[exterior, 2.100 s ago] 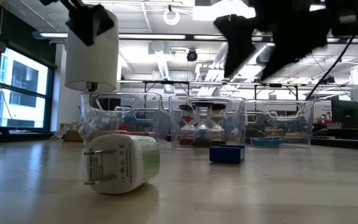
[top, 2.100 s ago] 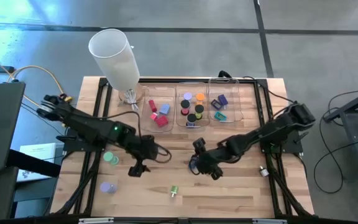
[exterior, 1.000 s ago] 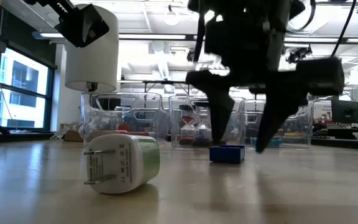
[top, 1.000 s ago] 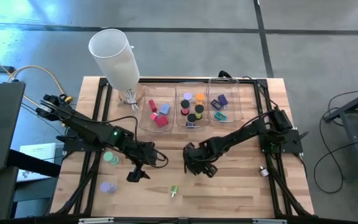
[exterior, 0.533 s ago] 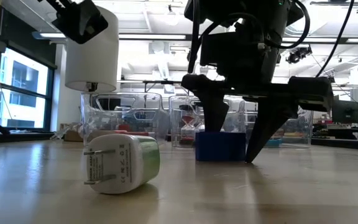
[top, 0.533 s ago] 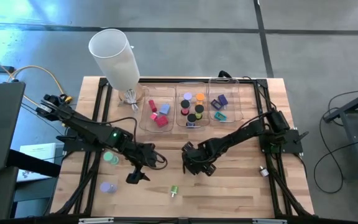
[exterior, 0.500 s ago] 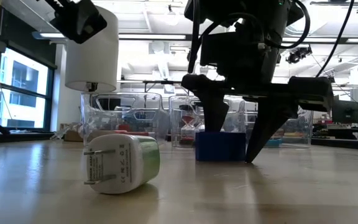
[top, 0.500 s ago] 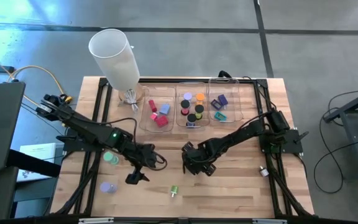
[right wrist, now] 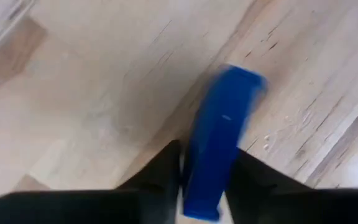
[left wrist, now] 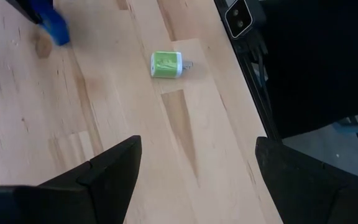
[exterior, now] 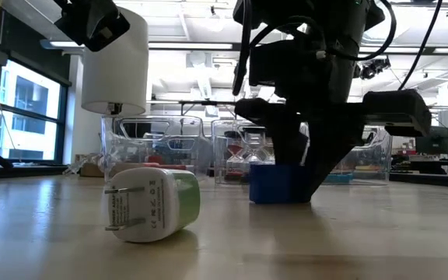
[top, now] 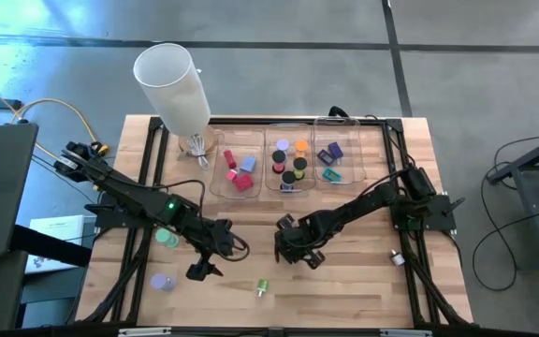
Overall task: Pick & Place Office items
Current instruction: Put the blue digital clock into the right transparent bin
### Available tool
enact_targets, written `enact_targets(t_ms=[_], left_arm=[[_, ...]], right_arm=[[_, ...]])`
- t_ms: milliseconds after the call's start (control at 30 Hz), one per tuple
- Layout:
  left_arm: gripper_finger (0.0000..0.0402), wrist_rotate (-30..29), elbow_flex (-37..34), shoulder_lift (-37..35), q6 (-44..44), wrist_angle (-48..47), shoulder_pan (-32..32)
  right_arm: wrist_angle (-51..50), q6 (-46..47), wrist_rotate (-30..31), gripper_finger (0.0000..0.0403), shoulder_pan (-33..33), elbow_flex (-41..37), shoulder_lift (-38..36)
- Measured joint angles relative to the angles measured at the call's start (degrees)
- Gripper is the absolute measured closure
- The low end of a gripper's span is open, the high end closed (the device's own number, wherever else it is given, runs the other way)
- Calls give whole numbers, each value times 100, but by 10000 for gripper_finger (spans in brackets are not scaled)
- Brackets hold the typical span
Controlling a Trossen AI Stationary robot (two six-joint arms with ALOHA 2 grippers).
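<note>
1. Gripping step in hand: right end effector (right wrist: pixel 207 180) is down at mid-desk (top: pixel 344 281), fingers closed on both sides of a blue block (right wrist: pixel 219 140); block still sits on the wood in the low view.
2. Left end effector (top: pixel 199 270) hovers over the desk's left-front area, fingers spread wide, holding nothing.
3. Green plug adapter (left wrist: pixel 166 65) lies loose near the front edge, ahead of the left end effector; a green cap (top: pixel 167 238) and a lavender cap (top: pixel 161 281) lie loose at far left.
4. Three clear trays (top: pixel 286 161) at the back already hold sorted pieces.
5. Next, probably: lift the block straight up, carry it to a tray, release above it; check the grip holds first.
</note>
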Motion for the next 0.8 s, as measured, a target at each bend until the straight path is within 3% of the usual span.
enact_targets(t_ms=[100,500,800], left_arm=[[94,-1,0,0,0,1,0],[93,-1,2,1,38,0,2],[94,-1,7,4,117,10,2]], right_arm=[[48,351,110,360,44,0,-28],[-939,1897,1647,345,428,-5,-423],[-2210,3206,2435,359,601,-4,-1363]])
